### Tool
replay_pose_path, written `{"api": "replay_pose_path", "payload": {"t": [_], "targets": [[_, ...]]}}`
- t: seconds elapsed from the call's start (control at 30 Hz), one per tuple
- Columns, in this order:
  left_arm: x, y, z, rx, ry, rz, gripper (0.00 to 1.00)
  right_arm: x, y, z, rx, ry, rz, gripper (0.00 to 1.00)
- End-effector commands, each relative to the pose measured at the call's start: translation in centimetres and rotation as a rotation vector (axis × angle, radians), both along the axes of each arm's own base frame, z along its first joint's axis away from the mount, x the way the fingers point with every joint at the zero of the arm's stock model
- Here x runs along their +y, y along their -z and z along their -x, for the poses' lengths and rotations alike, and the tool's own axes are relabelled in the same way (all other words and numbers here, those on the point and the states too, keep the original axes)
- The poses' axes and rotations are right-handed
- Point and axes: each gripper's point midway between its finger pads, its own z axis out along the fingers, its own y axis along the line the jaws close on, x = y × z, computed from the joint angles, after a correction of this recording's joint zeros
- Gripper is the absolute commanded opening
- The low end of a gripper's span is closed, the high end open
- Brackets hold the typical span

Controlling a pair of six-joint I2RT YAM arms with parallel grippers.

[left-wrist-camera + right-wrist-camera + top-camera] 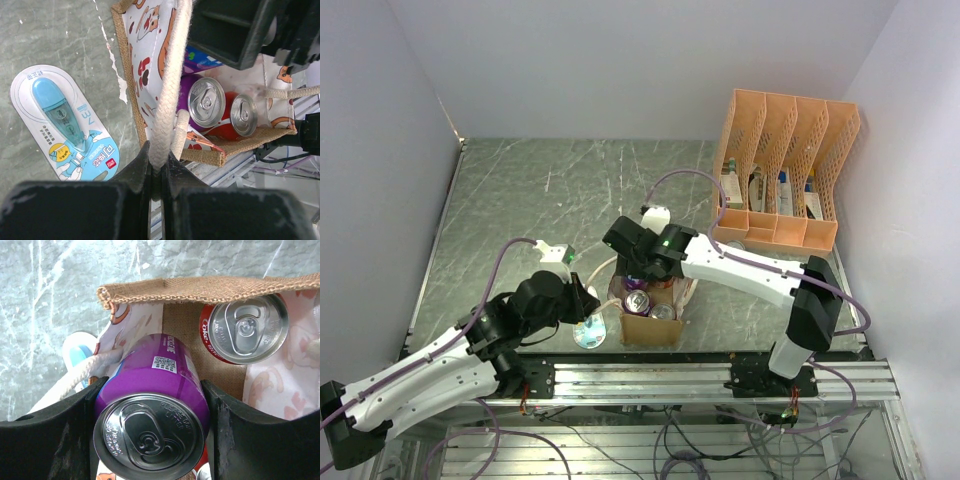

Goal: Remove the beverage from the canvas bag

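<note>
Top external view. Noted canvas bag upright at near edge of counter, between the two arm bases, mouth up. Counted two can tops inside. Placed left gripper at the bag's left side and right gripper reaching down into the mouth from the far side. Logged orange file organizer well apart at far right, and a carded correction tape flat just left of the bag. Neither involved.

Left wrist view. Found left gripper clenched hard on the cream handle, jaws pinched with only rope between. Judged as an anchor: drawing the handle aside to keep the soft mouth open and to stop the bag rising with the can. Seen beyond: purple can and red can, upright, side by side, touching. Black body of the right gripper overhead at top right.

Right wrist view. Found right gripper grasping the purple can, one finger pressed to each flank just below the rim. Red can close by, against the far wall. Unable to tell whether the purple can is lifted off the bag floor. Judged beverage not yet out: body within the burlap rim. Next move likely a straight lift, minding the handle loop at the can's left and the neighbouring can.
</note>
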Motion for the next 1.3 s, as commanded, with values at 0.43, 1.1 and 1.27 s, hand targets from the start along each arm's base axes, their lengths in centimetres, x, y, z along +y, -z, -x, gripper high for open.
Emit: {"api": "replay_pose_path", "payload": {"t": [0.43,1.1,1.27], "targets": [[0.1,0.5,0.2,0.013,0.008,-0.005,0.07,-0.4,-7.1,0.2,-0.158,-0.178,-0.114,0.0],[-0.1,0.8,-0.1,0.023,-0.008,-0.01,0.07,-6.7,-18.1,-0.7,-0.669,-0.232,-0.23,0.0],[0.1,0.8,0.0,0.022,-0.016,-0.008,0.07,-11.1,-19.6,-2.4,-0.747,-0.094,-0.024,0.0]]}}
